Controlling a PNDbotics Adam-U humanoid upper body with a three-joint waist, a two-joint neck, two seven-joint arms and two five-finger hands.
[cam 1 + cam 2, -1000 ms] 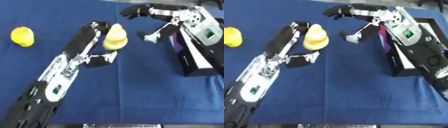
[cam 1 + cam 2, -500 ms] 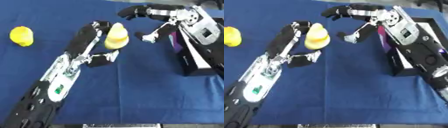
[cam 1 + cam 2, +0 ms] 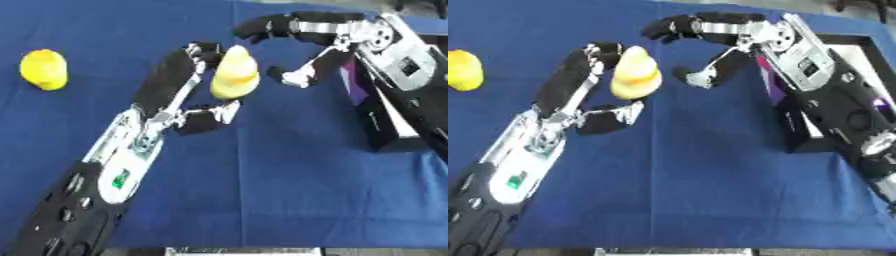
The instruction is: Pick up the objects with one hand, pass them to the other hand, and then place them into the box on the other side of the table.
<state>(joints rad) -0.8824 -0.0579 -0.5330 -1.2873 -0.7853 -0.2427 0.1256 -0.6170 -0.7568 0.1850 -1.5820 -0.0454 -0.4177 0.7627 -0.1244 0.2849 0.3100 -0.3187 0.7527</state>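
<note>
Here left hand (image 3: 179,87) fingers pinch yellow duck (image 3: 234,73); right hand (image 3: 302,35) spread alongside; no legible writing.

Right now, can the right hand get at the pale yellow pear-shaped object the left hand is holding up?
Probably yes. The right hand is open beside the pale yellow pear-shaped object, fingers arched above it, nothing between them. The left hand grips only its far side.

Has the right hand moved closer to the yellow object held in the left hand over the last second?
Barely. The right hand has hardly moved toward the yellow object; its fingers now arch just beside it.
</note>
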